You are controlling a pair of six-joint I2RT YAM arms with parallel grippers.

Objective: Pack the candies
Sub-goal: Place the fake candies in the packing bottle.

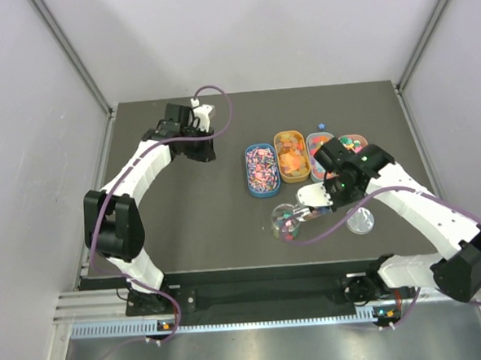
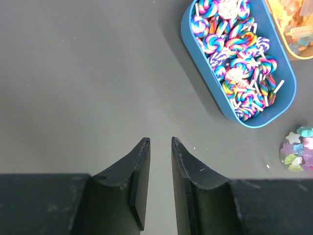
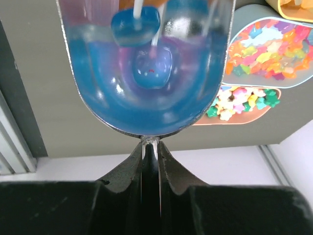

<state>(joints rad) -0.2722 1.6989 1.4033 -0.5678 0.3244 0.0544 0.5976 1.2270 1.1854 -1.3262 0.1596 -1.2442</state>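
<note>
Two arms, one at work: scooping candies into the tub.
Right gripper (image 3: pixel 150 147) is clenched on the stem of the metal scoop (image 3: pixel 146 93), with a blue sweet near the scoop's far lip. The loose candies (image 3: pixel 266 46) lie in trays (image 1: pixel 247 173) ahead and to its left. The clear tub (image 1: pixel 288 220) sits just beside the scoop, so tipping in looks next. Left gripper (image 2: pixel 160 143) hangs narrowly parted, empty.

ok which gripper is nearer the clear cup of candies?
Right. The right gripper, shut on the scoop, hangs right beside the clear cup; the left gripper sits well away, past the blue tray.
</note>
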